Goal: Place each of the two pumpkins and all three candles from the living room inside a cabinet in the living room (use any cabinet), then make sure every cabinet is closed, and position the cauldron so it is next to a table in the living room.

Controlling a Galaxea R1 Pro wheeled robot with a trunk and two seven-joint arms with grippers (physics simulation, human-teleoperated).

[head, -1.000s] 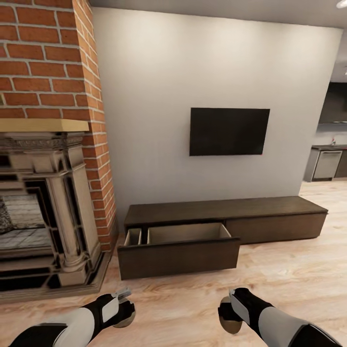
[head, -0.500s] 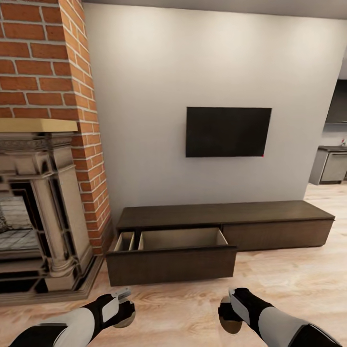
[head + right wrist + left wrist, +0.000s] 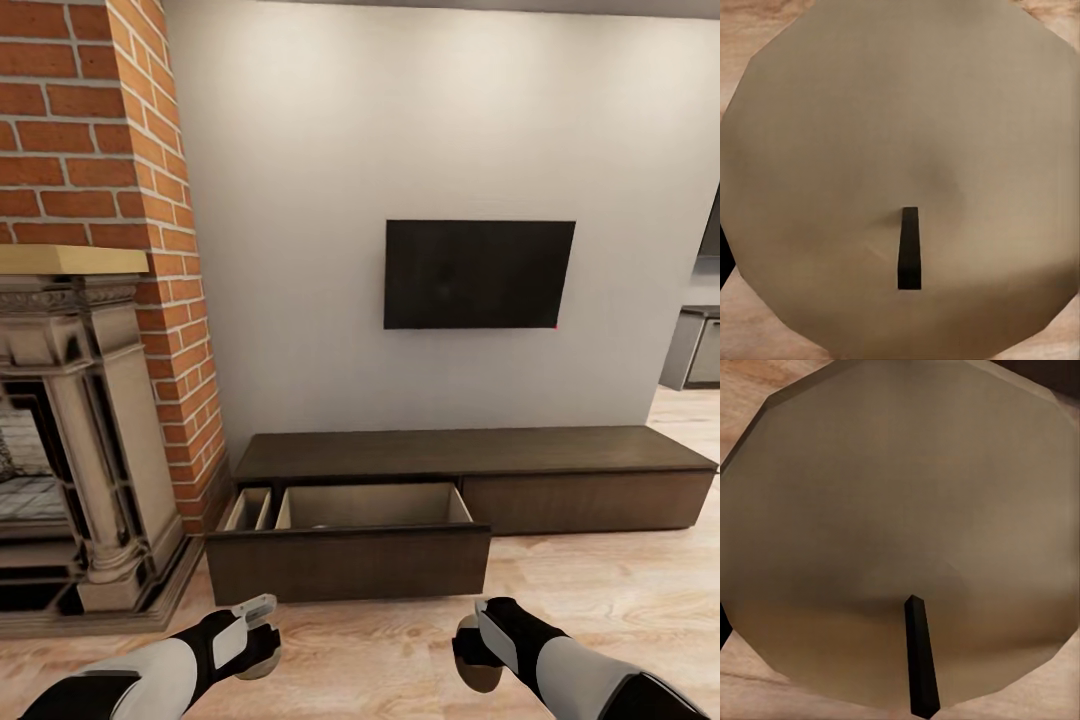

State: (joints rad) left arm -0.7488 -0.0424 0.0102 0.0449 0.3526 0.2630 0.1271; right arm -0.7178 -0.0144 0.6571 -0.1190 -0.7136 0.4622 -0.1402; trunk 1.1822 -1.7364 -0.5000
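The long dark-brown cabinet (image 3: 560, 452) stands against the grey wall, and its left drawer (image 3: 350, 562) is pulled out with its pale inside showing. Low in the head view, my left gripper (image 3: 258, 648) is shut on a candle (image 3: 900, 510), whose tan top and black wick face the left wrist camera. My right gripper (image 3: 470, 652) is shut on another candle (image 3: 900, 135), seen the same way in the right wrist view. Both grippers hang above the wooden floor, short of the drawer front. The pumpkins, cauldron and coffee table are out of view.
A brick chimney with a stone fireplace (image 3: 90, 440) stands left of the cabinet, its hearth reaching toward the drawer. A black TV (image 3: 478, 274) hangs on the wall. Kitchen units (image 3: 695, 350) show far right. Light wooden floor (image 3: 610, 600) lies before the cabinet.
The whole view has shifted as the robot rolled nearer the cabinet; the open drawer now looks closer and larger. Both arms keep the same pose, each still holding its candle.
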